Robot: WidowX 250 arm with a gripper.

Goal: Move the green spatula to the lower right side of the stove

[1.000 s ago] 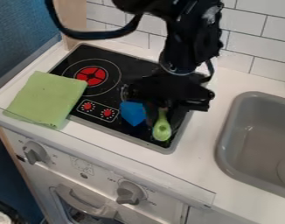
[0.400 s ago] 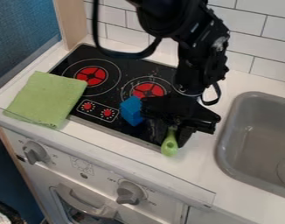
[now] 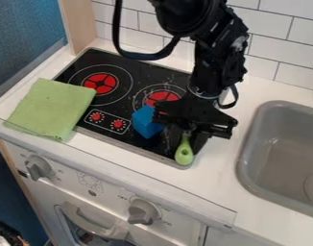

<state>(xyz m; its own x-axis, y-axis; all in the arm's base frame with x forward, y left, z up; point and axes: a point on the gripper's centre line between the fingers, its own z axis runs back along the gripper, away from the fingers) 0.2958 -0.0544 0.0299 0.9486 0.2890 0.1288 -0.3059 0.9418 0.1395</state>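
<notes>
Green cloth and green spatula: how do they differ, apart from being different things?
The green cloth is broad and roughly square, while the visible part of the green spatula is narrow, with a hole near its rounded end.
The cloth lies flat over the stove's left edge; the spatula is at the gripper.
Both are light green.

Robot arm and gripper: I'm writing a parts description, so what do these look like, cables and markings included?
The arm is black, with chunky, rounded segments and pale glints or marks. A thick black cable loops off its upper part; a thinner black loop hangs lower down. The gripper is black too, with a wide, bar-like body.
</notes>
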